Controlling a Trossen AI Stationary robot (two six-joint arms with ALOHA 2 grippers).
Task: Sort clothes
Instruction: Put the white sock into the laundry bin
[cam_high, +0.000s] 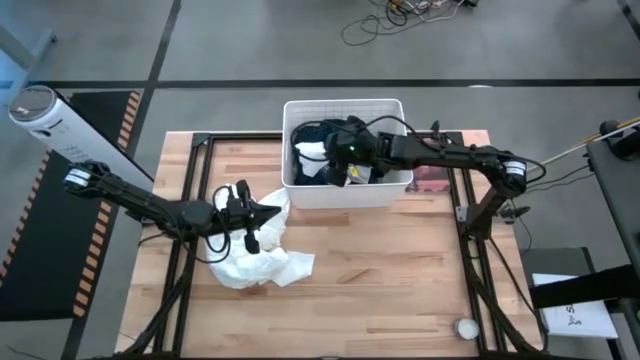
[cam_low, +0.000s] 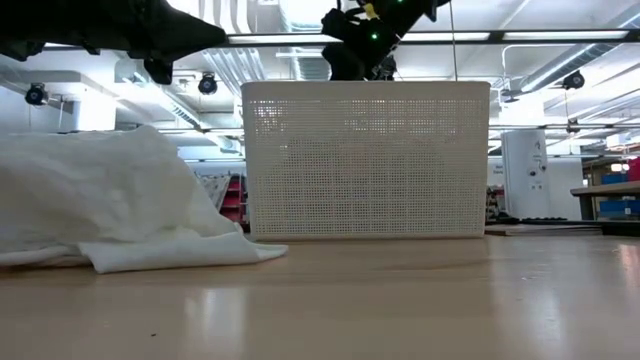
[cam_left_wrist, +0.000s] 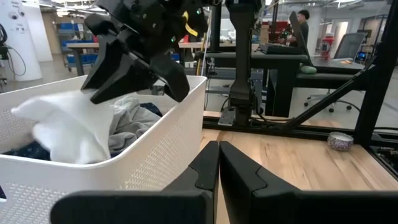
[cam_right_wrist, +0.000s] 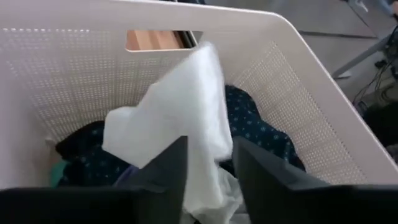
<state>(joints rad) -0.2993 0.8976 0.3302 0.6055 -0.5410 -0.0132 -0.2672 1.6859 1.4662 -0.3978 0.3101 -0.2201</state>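
Note:
A white basket (cam_high: 345, 190) stands at the table's far middle. In it lie a dark navy dotted garment (cam_right_wrist: 255, 124), a grey one (cam_left_wrist: 127, 127), a bit of teal (cam_right_wrist: 56, 174) and a white garment (cam_right_wrist: 180, 118). My right gripper (cam_right_wrist: 210, 168) reaches into the basket from the right and is opening to release the white garment. A pile of white clothes (cam_high: 262, 262) lies on the table left of the basket. My left gripper (cam_left_wrist: 219, 163) is shut and empty above that pile's far edge (cam_low: 100, 200), pointing toward the basket. My right gripper is letting go of a bunched part of the white garment (cam_right_wrist: 208, 163) between its two fingers, slanting down from the table's right into the basket. A flap of the cloth (cam_right_wrist: 202, 68) stands up past the fingertips. The rest lies on the other clothes in the basket.
A small roll of tape (cam_high: 466, 327) lies near the table's front right corner. A white cylinder (cam_high: 40, 110) stands off the table's far left. Papers (cam_high: 575, 318) lie on a stand to the right. A person (cam_left_wrist: 303, 25) is far off to the right of the table.

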